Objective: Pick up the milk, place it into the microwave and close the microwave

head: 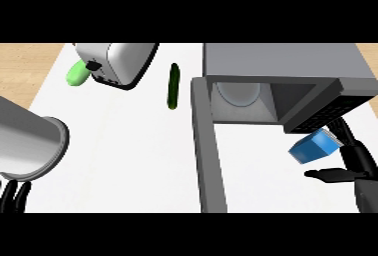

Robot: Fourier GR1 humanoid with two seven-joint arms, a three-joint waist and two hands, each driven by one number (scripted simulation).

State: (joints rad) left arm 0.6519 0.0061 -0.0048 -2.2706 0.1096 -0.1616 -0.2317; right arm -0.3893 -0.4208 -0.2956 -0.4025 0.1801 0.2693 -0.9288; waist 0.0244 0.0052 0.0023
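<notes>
White counter fills nearly the whole view, with a strip of wood floor showing at the upper left, and the action is all on the right side. The microwave sits at the upper right with its door swung wide open toward the bottom of the frame, cavity exposed, a pale turntable visible inside. And there's the milk, right of centre, just below the microwave's dark control panel. The right hand is around it but doesn't hold it yet: fingers run up behind the carton, the thumb juts out to the left beneath it, and the carton still stands on the counter. So I'd call the pickup unfinished. It isn't in the cavity yet, either; it stands out front and to the right of the opening, so it has to travel up and left to go in, and then that door needs swinging shut. Less than a third of the way through, I'd judge. The milk itself is a small blue box, paler on its upper face, standing upright and only looking slanted from this angle. Over at the lower left, the left hand rests with straight fingers, holding nothing, half tucked under a big steel pot. A toaster and a cucumber sit untouched along the top.
</notes>
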